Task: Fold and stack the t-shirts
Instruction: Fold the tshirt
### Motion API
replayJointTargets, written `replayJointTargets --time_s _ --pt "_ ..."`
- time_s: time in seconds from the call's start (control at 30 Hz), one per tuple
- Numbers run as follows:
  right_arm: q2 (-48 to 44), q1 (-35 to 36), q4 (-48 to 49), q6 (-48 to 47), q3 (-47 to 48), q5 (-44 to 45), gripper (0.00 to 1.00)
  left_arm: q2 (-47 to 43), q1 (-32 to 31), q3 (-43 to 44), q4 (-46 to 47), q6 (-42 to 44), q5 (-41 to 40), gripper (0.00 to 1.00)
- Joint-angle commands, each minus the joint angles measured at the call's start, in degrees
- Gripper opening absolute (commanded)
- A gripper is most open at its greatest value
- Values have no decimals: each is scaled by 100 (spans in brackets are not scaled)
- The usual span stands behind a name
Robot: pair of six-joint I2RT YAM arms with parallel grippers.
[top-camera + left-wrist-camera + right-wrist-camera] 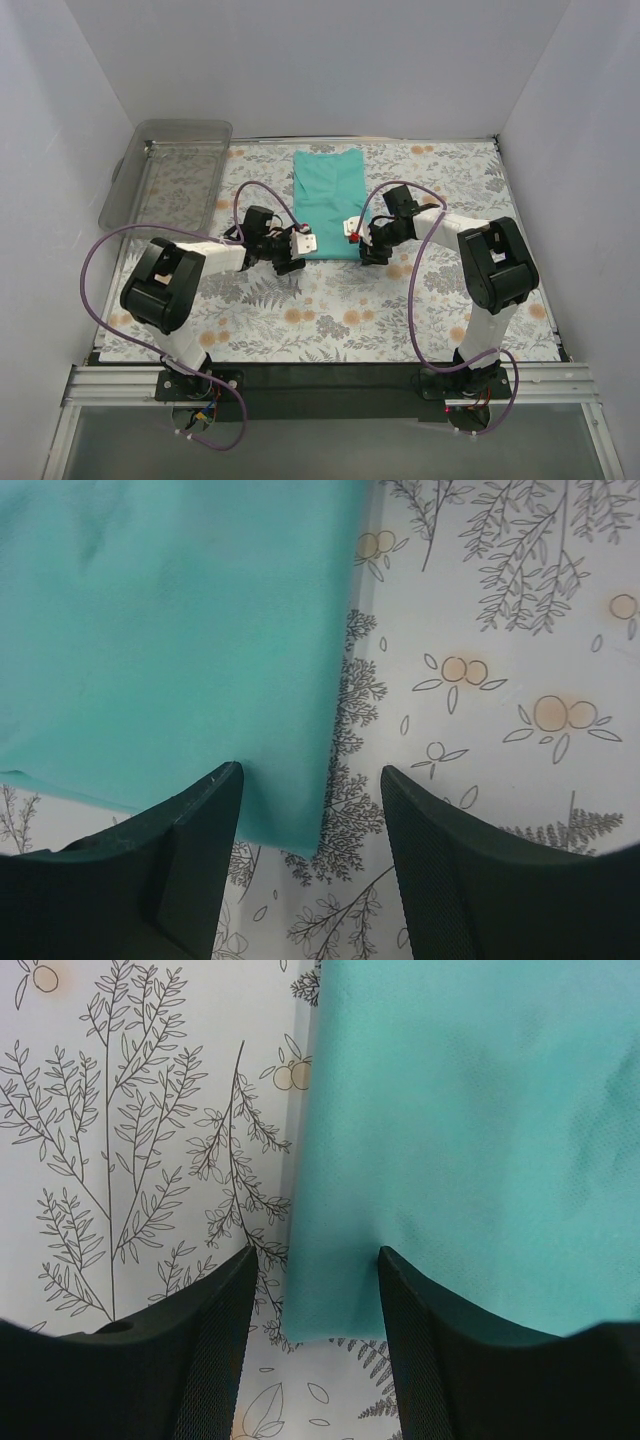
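A teal t-shirt, folded into a long narrow strip, lies flat on the floral tablecloth at the middle back. My left gripper is open at the shirt's near left corner. In the left wrist view the corner lies between the open jaws of the gripper, unheld. My right gripper is open at the near right corner. In the right wrist view the shirt has its corner between the open jaws of the gripper. No other shirt shows.
A clear plastic bin stands at the back left, partly off the tablecloth. White walls close in the left, back and right sides. Purple cables loop off both arms.
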Motion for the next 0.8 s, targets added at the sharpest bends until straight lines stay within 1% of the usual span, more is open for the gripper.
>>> replayJointTargets --time_s 0.0,0.17,0.53,0.77 --pt "103 -59 -214 -22 54 -20 49 75 -18 168 79 119 -438 54" --pt "112 -94 -241 -66 19 -73 49 242 -27 238 62 189 -737 53" --pt "279 -120 -258 162 159 67 52 488 -54 186 -96 216 -624 47" --pt "384 -129 -267 338 256 199 51 717 -124 300 -263 216 -615 38"
